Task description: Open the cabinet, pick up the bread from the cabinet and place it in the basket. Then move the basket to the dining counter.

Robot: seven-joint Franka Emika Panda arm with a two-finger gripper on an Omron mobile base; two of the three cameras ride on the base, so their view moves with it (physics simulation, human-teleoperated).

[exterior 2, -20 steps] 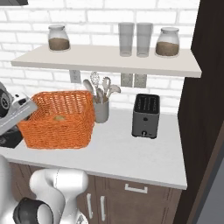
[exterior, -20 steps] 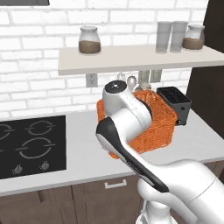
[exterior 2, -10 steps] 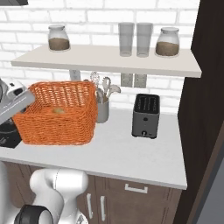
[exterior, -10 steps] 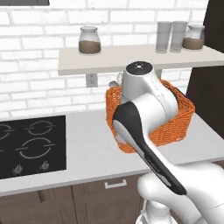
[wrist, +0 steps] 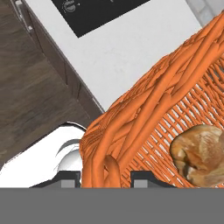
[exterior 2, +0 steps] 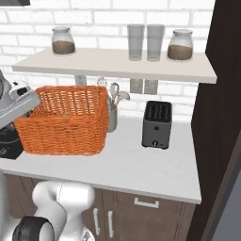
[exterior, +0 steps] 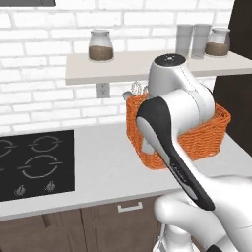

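The orange woven basket (exterior 2: 66,120) hangs tilted just above the grey-white counter (exterior 2: 141,164), and the arm hides part of the basket (exterior: 204,140) in the left base view. My gripper (wrist: 106,177) is shut on the basket's thick braided rim (wrist: 131,127), one fingertip on each side of it. The bread (wrist: 199,155), a golden-brown bun, lies on the basket's floor. The hand reaches the basket from its left end in the right base view. The dining counter is out of view.
Behind the basket stands a utensil holder (exterior 2: 112,117), with a dark toaster (exterior 2: 156,124) to its right. A shelf (exterior 2: 117,66) above holds jars and glasses. The black stove (exterior: 34,165) lies to the left. A tall dark panel (exterior 2: 228,94) bounds the right side.
The basket has come up off the counter and shifted to the right with my gripper shut on its rim. The arm has swung right with it.
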